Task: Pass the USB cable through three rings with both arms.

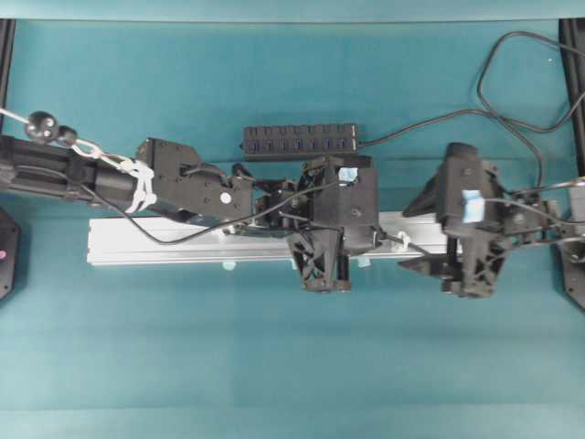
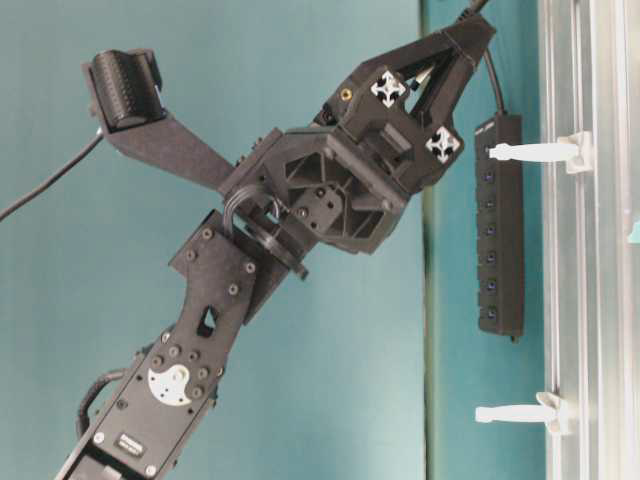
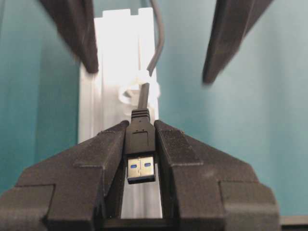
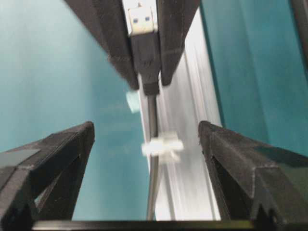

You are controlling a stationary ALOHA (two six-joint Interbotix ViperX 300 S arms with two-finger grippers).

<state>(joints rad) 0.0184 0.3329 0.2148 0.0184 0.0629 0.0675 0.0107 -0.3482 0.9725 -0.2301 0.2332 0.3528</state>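
Note:
In the left wrist view my left gripper [image 3: 140,144] is shut on the black plug of the USB cable [image 3: 140,137], its metal tip pointing back at the camera. Just beyond the fingertips the cable runs through a whitish ring [image 3: 129,92] on the silver rail [image 3: 120,43]. The right wrist view shows the same ring [image 4: 162,144] with the cable [image 4: 152,178] through it. There my right gripper [image 4: 147,139] stands open on either side, holding nothing. From overhead, this ring [image 1: 402,243] lies between the left gripper [image 1: 379,238] and the right gripper [image 1: 413,238]. Two more rings [image 2: 535,151] [image 2: 515,412] stick out from the rail.
A black multi-port hub [image 1: 300,139] lies behind the rail [image 1: 183,242], and its cable loops to the back right [image 1: 512,82]. Small pale blue tabs [image 1: 228,265] sit along the rail's front edge. Teal table surface [image 1: 274,366] stretches in front of the rail.

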